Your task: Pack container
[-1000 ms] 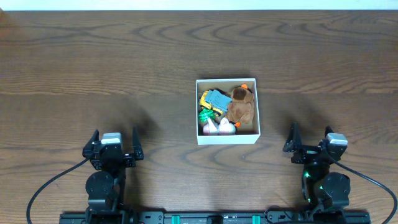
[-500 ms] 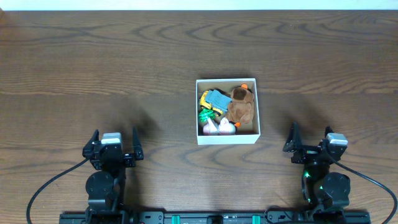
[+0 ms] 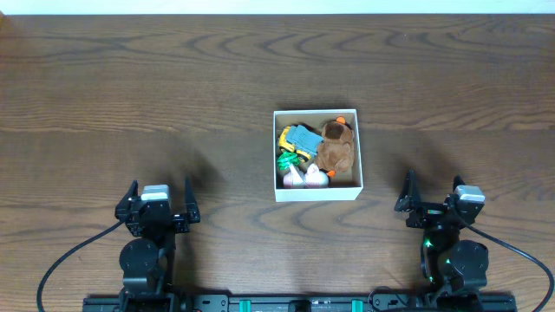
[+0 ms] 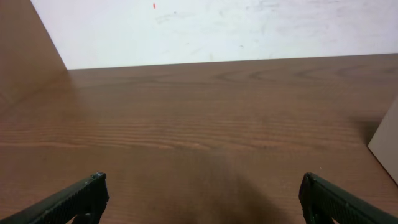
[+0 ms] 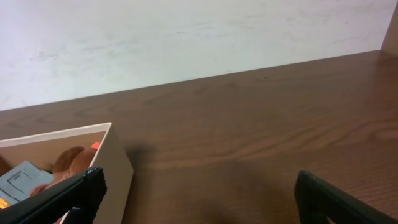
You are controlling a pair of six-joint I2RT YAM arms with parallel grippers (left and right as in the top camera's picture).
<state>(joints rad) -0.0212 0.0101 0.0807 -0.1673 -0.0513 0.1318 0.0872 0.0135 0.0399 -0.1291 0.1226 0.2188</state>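
Container: square box, white outside, brown inside, standing open-topped on the surface, a little right of centre in the overhead view and about midway between the near and far edges.

Contents: all lie inside the walls.
- Brown plush toy fills the right half, with an orange bit at the far right corner.
- Blue piece lies in the far left part, touching the plush toy.
- Green item sits against the left wall, a yellow item just beyond it.
- Pale pink-and-white item lies against the near wall.
- Finer detail is too small to tell.

Left end effector: near the front edge of the surface, well to the left of the container and apart from it. Jaws spread wide, nothing between them. The left wrist view shows bare wood between the finger tips and only a white corner of the box at the right edge.

Right end effector: near the front edge, to the right of the container and nearer to it than the left one, not touching. Jaws released, spread wide, holding nothing. The right wrist view shows the box's right wall at lower left, with the plush toy and blue piece visible over its rim.

Surface: dark wood grain. A white wall rises behind its far edge.
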